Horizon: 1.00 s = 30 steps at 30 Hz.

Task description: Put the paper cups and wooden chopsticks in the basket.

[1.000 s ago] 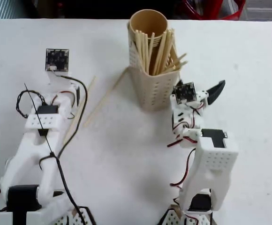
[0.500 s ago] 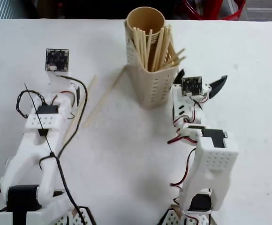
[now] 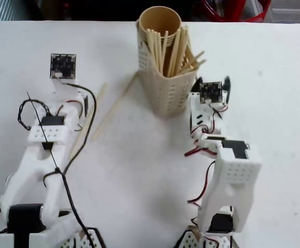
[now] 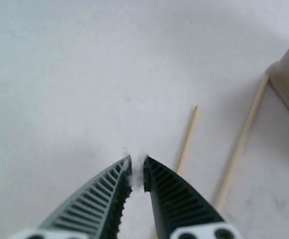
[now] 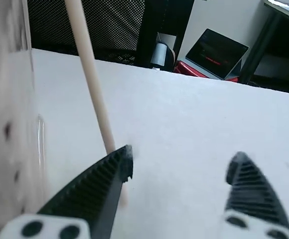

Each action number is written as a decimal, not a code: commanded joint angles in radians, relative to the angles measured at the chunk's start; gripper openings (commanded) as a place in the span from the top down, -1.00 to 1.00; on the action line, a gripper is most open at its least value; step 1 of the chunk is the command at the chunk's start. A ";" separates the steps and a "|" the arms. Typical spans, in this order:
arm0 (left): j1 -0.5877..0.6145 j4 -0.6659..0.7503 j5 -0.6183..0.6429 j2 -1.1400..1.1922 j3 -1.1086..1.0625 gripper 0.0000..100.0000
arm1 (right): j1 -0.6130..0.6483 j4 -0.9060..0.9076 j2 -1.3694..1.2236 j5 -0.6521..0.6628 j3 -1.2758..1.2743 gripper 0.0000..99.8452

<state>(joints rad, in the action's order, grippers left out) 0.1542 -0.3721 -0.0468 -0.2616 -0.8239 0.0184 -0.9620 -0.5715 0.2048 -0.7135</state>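
The perforated beige basket (image 3: 165, 93) stands at the table's back middle, holding a paper cup (image 3: 160, 23) and several wooden chopsticks (image 3: 177, 49). Two more chopsticks lie on the table to its left, the longer one (image 3: 116, 106) (image 4: 241, 144) and a second (image 3: 88, 121) (image 4: 187, 139). My left gripper (image 4: 137, 167) is shut and empty, just above the table beside the nearer chopstick. My right gripper (image 5: 182, 164) (image 3: 212, 82) is open and empty at the basket's right side. The basket wall (image 5: 5, 124) and one jutting chopstick (image 5: 89, 74) are close to one of its fingers.
The left arm (image 3: 49, 129) lies over the table's left side with its cable. The white table (image 3: 139, 170) has free room in the middle and at the far right. Dark furniture and a red object stand beyond the back edge.
My right gripper has partly closed, its dark finger swinging in from the far right toward the basket. The basket has shifted slightly left. The left arm has not moved.
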 commanded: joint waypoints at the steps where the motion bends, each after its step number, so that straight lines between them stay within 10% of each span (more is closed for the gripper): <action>1: -0.001 0.028 -0.006 -0.004 0.009 0.86 | -0.048 -0.091 -0.016 0.043 0.066 0.92; 13: -0.001 0.028 -0.006 -0.004 0.011 0.86 | -0.240 -0.147 -0.044 0.055 0.094 0.96; 22: -0.001 0.034 -0.006 -0.004 0.017 0.86 | -0.219 -0.510 0.131 0.000 -0.420 0.97; 30: 0.001 0.049 -0.006 -0.004 0.008 0.86 | -0.194 0.153 0.559 0.000 -0.460 0.97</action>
<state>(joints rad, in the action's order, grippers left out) 0.1542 -0.3414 -0.0468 -0.2616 -0.8239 -0.1949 -1.1554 -0.2140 0.2110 -1.1722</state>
